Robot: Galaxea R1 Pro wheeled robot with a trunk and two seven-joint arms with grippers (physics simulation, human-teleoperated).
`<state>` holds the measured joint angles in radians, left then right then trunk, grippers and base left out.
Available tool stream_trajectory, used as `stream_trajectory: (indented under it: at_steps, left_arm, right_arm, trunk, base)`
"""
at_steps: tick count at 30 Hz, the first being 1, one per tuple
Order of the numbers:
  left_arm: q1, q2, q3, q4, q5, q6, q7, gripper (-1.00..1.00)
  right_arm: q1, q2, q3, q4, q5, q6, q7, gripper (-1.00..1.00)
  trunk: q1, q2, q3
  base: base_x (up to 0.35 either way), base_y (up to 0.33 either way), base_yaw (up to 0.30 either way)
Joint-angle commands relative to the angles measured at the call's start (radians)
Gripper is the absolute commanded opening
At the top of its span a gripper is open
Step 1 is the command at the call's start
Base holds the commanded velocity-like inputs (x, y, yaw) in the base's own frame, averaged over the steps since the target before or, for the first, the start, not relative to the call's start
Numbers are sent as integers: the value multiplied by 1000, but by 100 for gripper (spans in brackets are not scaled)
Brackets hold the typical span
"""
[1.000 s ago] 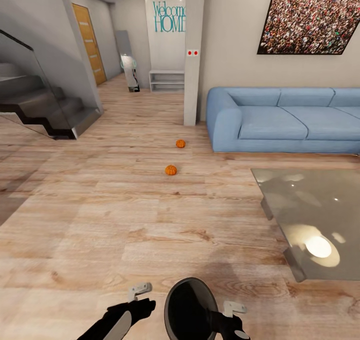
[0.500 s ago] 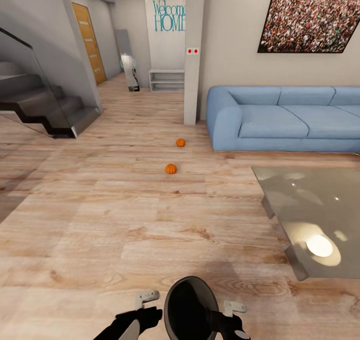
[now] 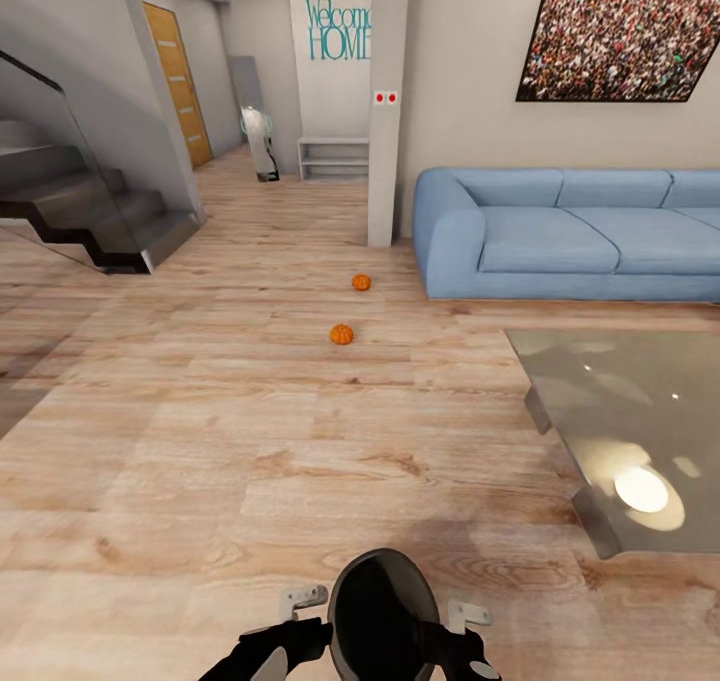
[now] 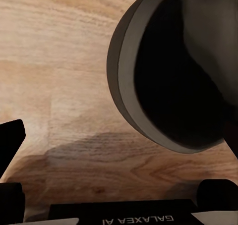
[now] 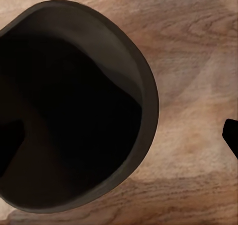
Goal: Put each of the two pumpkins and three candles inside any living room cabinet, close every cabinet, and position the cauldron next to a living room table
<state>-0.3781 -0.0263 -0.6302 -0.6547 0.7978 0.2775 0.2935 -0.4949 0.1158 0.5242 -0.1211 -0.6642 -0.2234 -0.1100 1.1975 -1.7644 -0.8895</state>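
Cauldron [image 3: 383, 616]: tilted up between my two arms, mouth facing me.
Coffee table [image 3: 640, 431]: ahead and off to my right, so right arm's nearer.
Pumpkins [image 3: 341, 334]: on the floor further ahead.
End effector state: honestly can't tell either side.

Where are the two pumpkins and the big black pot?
Near pumpkin [image 3: 341, 335]: head view, middle of its orange body.
Far pumpkin [image 3: 361, 282]: head view, middle of its orange body.
Cauldron [image 3: 383, 621]: head view, inside its dark mouth.
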Motion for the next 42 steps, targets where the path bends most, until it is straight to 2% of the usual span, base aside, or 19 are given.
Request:
stream_trajectory:
  at_steps: [1,19,26,40,42]
  left_arm:
    - [-1,1,-5,-2,9,1,9,100]
    - [-1,-1,-5,-2,8,0,9,100]
    - [-1,-1,-5,-2,9,-30,9,100]
    - [-1,-1,-5,-2,9,-34,9,100]
    - [-1,-1,-5,-2,9,-34,9,100]
  right_arm:
    - [-1,0,9,0,-6,-2,-4,100]
    - [-1,1,10,0,-6,-4,-4,100]
    - [-1,1,10,0,-6,-4,-4,100]
    - [-1,1,10,0,-6,-4,-4,100]
    - [-1,1,10,0,-6,-4,-4,100]
  trunk:
    - [4,-8,-4]
    - [73,-134,-60]
    - [100,-183,-82]
    - [153,-281,-126]
    - [153,-281,-126]
  base:
    - [0,0,0]
    - [0,0,0]
    - [0,0,0]
    - [0,0,-54]
    - [0,0,-2]
